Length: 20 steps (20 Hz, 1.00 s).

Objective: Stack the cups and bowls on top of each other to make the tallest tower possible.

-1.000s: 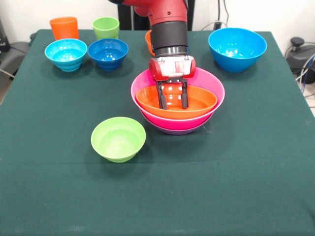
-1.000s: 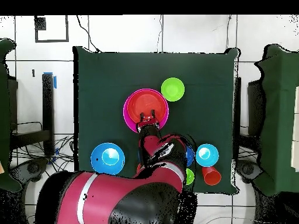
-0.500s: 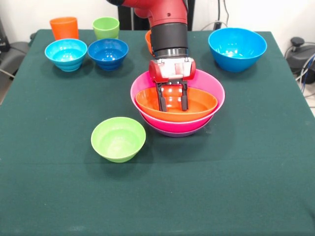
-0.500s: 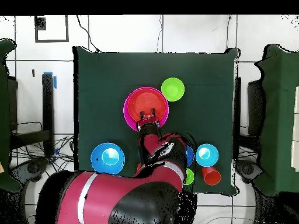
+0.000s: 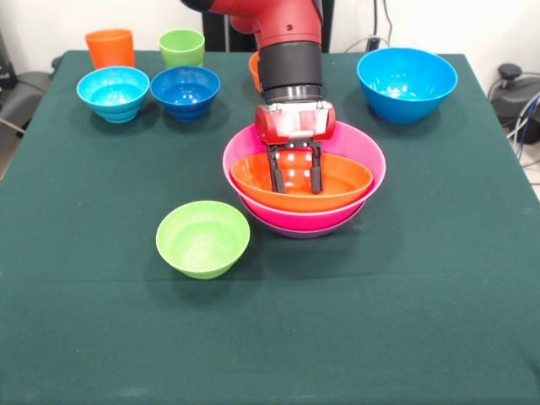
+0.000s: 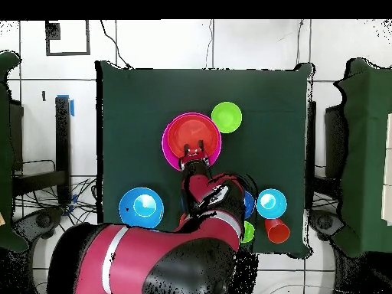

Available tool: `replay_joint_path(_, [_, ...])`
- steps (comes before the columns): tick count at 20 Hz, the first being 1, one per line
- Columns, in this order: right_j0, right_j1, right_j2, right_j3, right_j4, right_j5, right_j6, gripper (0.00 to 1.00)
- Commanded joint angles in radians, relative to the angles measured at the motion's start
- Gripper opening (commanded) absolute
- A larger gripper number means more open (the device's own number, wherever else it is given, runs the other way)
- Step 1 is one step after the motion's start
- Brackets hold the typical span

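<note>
A: From the front, how far along is the stacking?

B: Three pieces are nested mid-table: the wide shallow glossy orange bowl sits inside the large pink plastic bowl, with a purple bowl showing only as a rim beneath. The gripper hangs inside the orange bowl, fingers apart and holding nothing.

A: What's left?

B: Most of it, I'd judge. The big blue bowl, small lime-green bowl, light-blue bowl, dark-blue bowl, tall orange tumbler and lime-green tumbler all stand loose on the green tablecloth. A small orange bowl peeks from behind the arm.

A: And from overhead?

B: Same story: orange centre ringed by pink, the gripper at its edge, the lime-green bowl just beside the stack, and the blue bowl well apart.
</note>
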Motion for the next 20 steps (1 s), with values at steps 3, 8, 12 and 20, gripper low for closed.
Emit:
replay_joint_path(3, [0.001,0.178,0.164,-0.128,0.04,0.22,0.078,1.0])
replay_joint_path(8, [0.002,0.179,0.161,-0.129,0.043,0.219,0.078,1.0])
replay_joint_path(12, [0.001,0.177,0.163,-0.129,0.04,0.222,0.079,1.0])
replay_joint_path(20, [-0.152,0.059,0.385,-0.058,-0.12,0.495,0.072,1.0])
